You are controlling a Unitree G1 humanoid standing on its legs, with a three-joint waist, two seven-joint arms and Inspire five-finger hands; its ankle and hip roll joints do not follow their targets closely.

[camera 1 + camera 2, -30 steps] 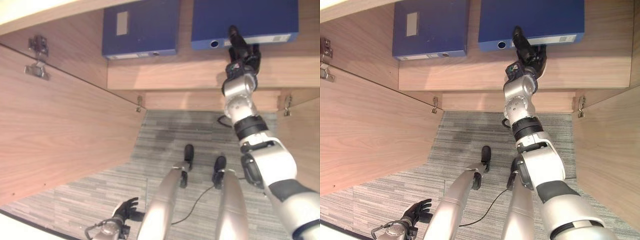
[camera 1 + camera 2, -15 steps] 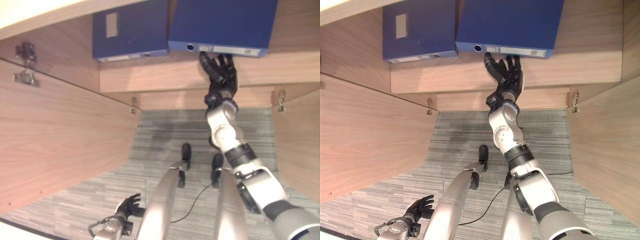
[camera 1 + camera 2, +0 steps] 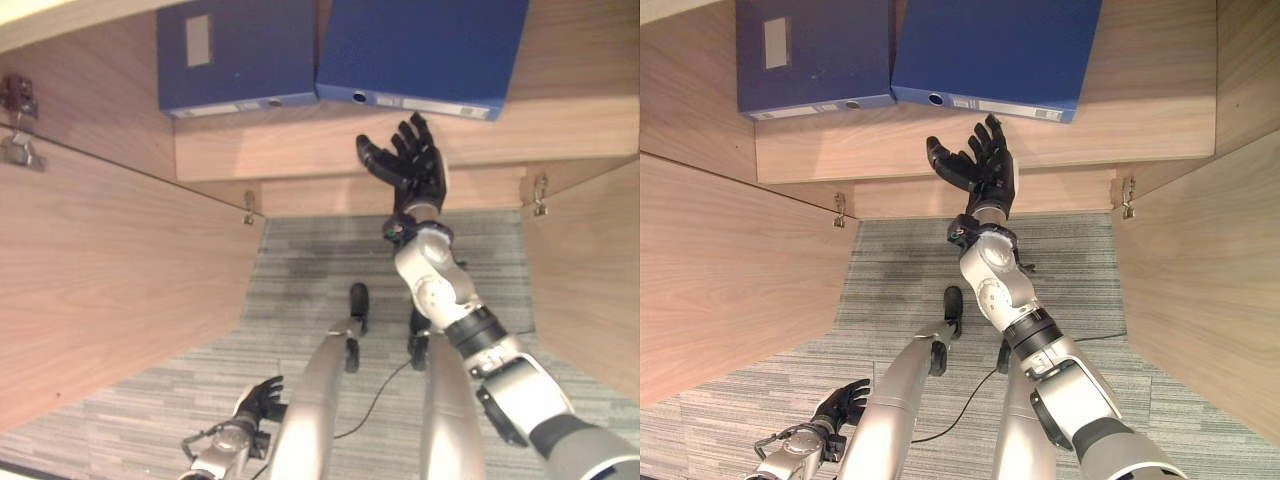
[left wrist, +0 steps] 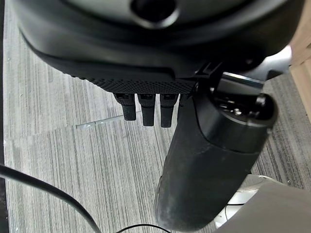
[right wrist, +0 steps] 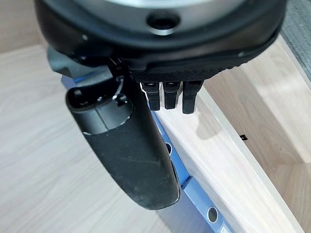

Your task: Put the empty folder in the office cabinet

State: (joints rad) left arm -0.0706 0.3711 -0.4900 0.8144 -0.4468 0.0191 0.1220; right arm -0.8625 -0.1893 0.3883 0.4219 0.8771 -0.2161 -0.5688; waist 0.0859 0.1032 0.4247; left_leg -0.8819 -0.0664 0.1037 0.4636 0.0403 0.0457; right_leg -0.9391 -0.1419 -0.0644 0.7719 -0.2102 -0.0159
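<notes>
Blue folder (image 3: 420, 48) beyond open right hand (image 3: 412, 165)

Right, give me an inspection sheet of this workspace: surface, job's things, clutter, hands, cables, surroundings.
Surface: wooden cabinet shelf, bare wood along its front edge.
Job's things: right blue folder lies flat on the shelf, spine forward and slightly skewed; left blue folder lies flat beside it, and their near corners meet or overlap.
Clutter: nothing seen.
Hands: right hand open, fingers spread, just in front of the shelf edge, touching neither folder; left hand hanging beside the left leg, holding nothing.
Cables: nothing seen apart from the robot's own.
Surroundings: open cabinet doors on both sides; grey striped carpet below.
</notes>
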